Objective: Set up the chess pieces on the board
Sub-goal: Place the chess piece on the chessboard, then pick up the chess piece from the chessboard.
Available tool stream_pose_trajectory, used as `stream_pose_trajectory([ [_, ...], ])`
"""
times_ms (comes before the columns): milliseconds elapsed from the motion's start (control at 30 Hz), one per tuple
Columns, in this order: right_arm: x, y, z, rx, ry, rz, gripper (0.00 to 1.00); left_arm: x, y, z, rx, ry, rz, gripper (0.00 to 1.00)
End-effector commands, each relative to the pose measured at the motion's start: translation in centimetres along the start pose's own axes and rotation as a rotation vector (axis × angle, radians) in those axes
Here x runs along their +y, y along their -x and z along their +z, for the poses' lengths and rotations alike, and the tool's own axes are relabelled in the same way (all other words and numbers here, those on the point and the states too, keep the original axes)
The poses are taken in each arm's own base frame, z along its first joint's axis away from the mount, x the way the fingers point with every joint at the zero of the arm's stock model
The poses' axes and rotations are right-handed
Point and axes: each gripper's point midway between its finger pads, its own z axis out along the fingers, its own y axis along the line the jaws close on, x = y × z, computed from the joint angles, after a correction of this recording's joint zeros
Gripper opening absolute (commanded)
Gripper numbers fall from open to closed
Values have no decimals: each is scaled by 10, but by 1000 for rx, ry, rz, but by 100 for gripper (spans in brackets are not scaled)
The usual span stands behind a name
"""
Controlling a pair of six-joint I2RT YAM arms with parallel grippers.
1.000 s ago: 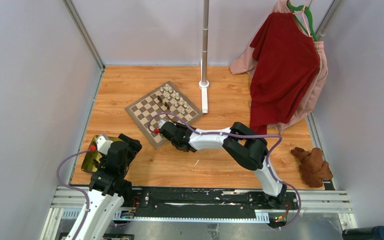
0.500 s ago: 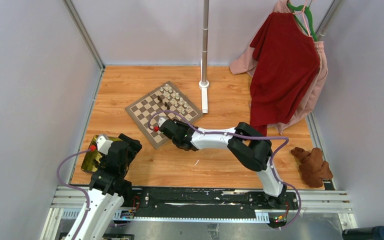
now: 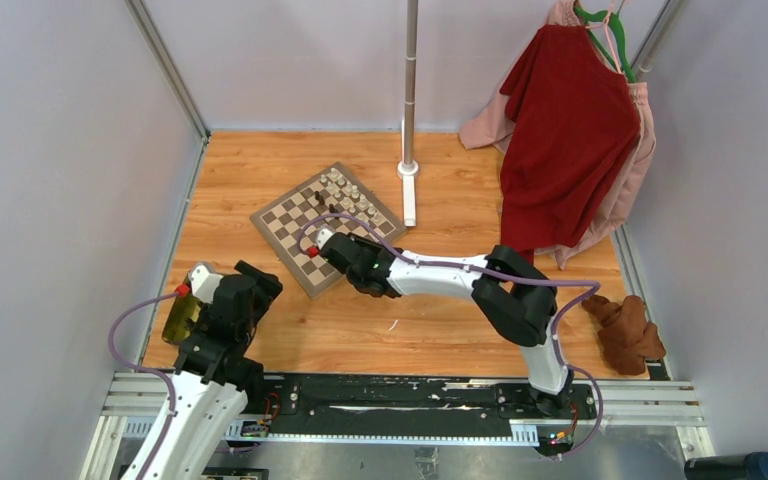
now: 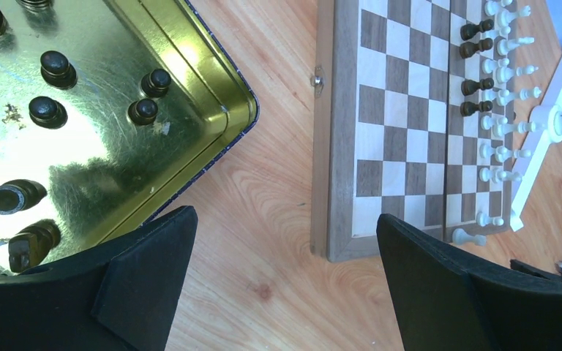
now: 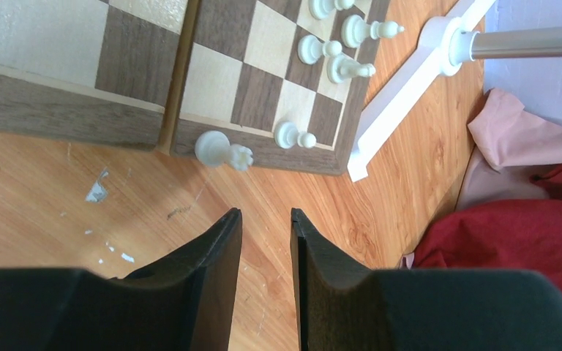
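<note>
Hovering just off the board's rim, the right gripper has its fingers drawn to a narrow gap with nothing in it. A cream-white piece sits on that rim just ahead of it. Two rows of cream-white chess pieces line the board's far edge, with four dark ones just inside them. Off the board's left side, above the desk, the left gripper hangs spread wide and empty beside a yellow tray holding more dark pieces.
</note>
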Motion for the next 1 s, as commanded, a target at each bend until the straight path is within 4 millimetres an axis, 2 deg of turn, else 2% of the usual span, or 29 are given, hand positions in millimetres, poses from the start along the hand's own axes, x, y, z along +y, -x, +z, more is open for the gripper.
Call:
stream_pose_trajectory([
  [0,-22,16,-32,-38,0,75,35,-6,11,-6,-19,4,-4,100],
  [200,-35,20,-59,-55,64,230,36,-11,14,-9,-6,12,5,100],
  [300,-36,22,-72,-98,169,350,36,-11,15,-9,-6,21,22,100],
  [433,-27,22,-76,-148,335,503,36,-9,16,-8,-12,32,49,100],
  [767,-1,23,-53,-145,545,597,34,-12,19,2,-25,53,114,100],
  [967,2,26,-36,-130,584,615,33,-15,20,9,-30,61,130,100],
])
